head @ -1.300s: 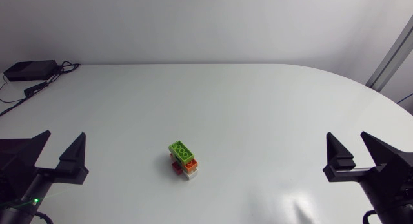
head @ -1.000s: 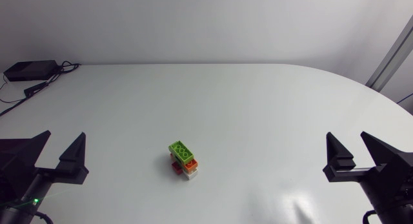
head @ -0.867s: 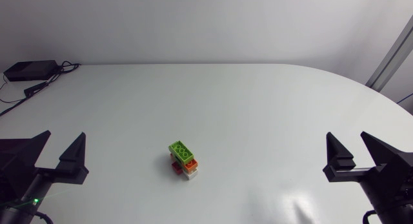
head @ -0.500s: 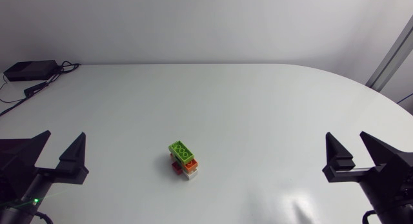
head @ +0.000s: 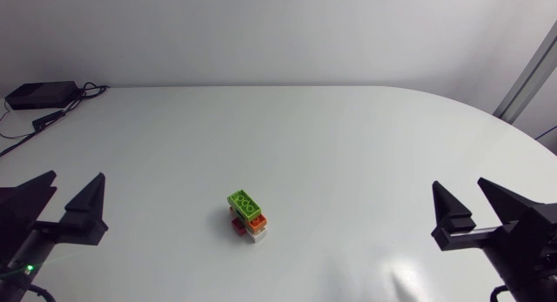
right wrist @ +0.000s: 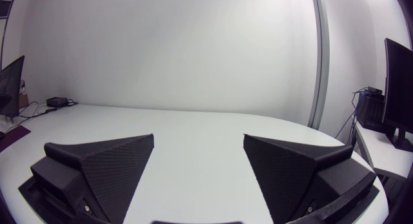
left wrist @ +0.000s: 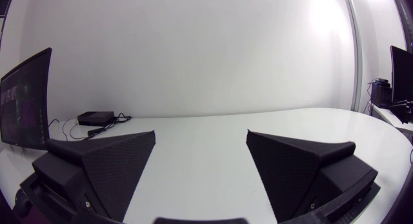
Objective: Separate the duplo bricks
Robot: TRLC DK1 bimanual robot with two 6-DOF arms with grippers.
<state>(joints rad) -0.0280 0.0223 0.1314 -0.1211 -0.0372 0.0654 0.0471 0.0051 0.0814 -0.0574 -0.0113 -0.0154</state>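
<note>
At the table's (head: 348, 137) middle, well apart from both our grippers, one small brick stack (head: 247, 216), green brick (head: 244, 202) on top, orange, red and white beneath, partly hidden, our left gripper (head: 74, 177) and right gripper (head: 459, 185) both spread wide, empty.

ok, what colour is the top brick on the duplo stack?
The top brick is lime green; the head view shows it best.
</note>
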